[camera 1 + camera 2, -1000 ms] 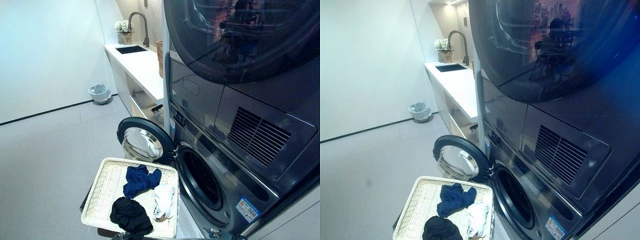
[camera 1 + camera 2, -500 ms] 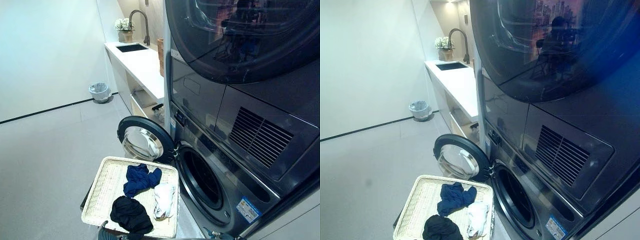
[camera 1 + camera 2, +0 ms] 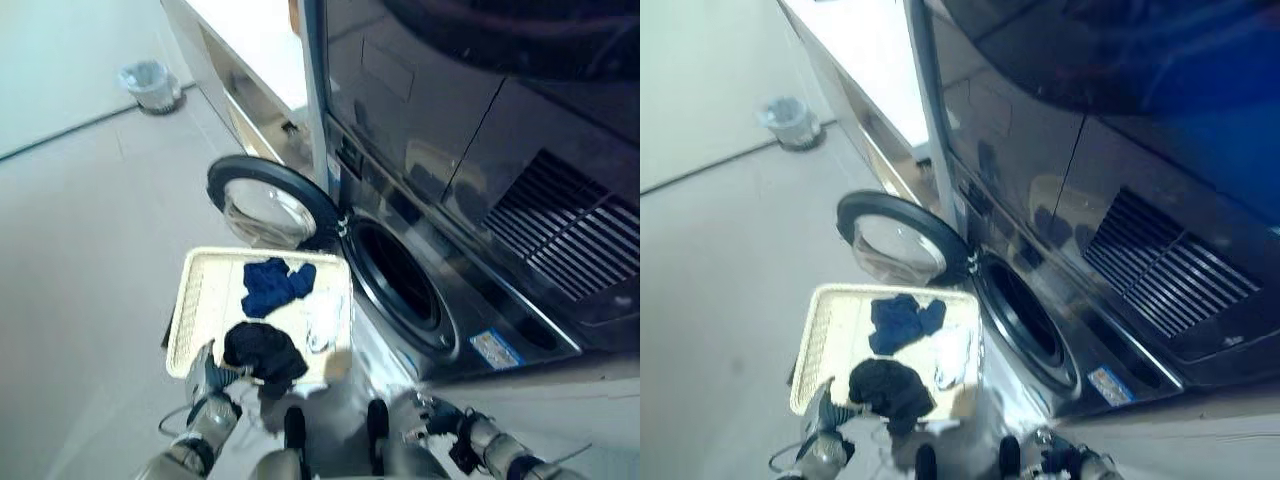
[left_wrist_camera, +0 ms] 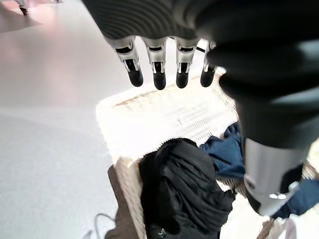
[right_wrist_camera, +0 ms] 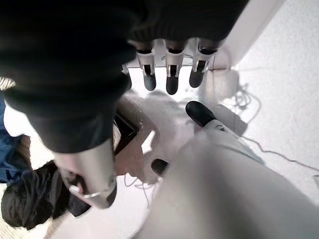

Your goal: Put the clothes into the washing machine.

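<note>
hands [image 3: 207, 377] [image 3: 432, 420] now show below the basket [image 3: 196, 300], fingers [image 4: 158, 69] released.

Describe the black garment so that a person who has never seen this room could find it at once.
Start at the dark front-loading washing machine whose round door stands open. On a low dark stand in front of it lies a pale woven rectangular basket with three pieces of clothing. The crumpled black garment lies at the basket's near edge, close to the robot's left hand, unlike the blue garment and the white cloth farther in.
</note>
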{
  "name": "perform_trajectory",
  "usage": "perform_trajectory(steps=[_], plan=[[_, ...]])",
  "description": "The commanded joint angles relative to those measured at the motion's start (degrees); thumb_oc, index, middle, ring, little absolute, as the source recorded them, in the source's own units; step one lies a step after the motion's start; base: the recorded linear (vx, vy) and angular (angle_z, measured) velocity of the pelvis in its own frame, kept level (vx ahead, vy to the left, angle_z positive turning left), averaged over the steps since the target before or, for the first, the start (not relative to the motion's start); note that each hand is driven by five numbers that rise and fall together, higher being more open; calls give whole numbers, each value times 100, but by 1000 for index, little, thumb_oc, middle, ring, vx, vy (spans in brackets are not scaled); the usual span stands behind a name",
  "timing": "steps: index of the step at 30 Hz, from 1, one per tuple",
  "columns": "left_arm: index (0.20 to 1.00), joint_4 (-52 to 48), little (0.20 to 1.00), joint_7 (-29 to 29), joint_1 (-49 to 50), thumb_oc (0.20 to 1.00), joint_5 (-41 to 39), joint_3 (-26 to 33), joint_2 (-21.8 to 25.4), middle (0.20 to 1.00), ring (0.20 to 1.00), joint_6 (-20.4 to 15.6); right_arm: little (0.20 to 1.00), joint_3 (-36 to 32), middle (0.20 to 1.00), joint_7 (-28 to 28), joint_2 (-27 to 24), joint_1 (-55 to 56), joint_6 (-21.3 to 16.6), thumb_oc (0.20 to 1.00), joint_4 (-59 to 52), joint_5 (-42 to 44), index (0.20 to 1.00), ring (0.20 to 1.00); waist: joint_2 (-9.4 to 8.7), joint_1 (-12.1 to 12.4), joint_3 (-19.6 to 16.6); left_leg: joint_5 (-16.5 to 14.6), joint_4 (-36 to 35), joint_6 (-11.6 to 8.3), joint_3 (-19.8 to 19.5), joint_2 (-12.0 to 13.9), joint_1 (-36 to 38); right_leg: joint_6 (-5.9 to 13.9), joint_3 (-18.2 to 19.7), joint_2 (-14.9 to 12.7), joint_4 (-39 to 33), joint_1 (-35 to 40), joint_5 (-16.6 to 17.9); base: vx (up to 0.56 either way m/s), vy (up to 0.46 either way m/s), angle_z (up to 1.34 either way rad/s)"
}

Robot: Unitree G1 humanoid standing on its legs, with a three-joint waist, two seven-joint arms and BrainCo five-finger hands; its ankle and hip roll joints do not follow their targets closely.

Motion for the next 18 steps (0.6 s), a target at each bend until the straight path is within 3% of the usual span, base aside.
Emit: perform_trajectory(steps=[1,4,8,18], plan=[[1000,162,1000,247,-285,1000,-324,-24,215,1000,1000,225,1000,429,1000,-111,82,-205,-244,1000,-349,212,1000,1000,-412,-149,216,-789,1153,321,85,-590,-428,429,324,-263,161,-302,195,-127,39,-26],[1000,316,1000,164,-651,1000,-477,37,355,1000,1000,406,1000,533,1000,-188,156,-446,-238,1000,-407,287,1000,1000,-532,-218,419,-874,1447,332,129,-593,-799,417,420,-262,271,-651,256,-114,25,-22],[1000,569,1000,-113,-1158,1000,-363,91,668,1000,1000,967,1000,641,1000,-239,185,-731,-135,1000,-603,431,1000,1000,-720,-316,681,-986,1836,294,201,-556,-1310,415,495,-237,426,-1140,313,-88,17,-15],[1000,998,1000,-381,-2100,1000,-495,70,1158,1000,1000,1651,1000,866,1000,-468,162,-1030,-99,1000,-906,830,1000,1000,-982,-620,691,-1137,2551,199,192,-497,-2577,354,492,-127,775,-2349,390,-47,12,-4]])
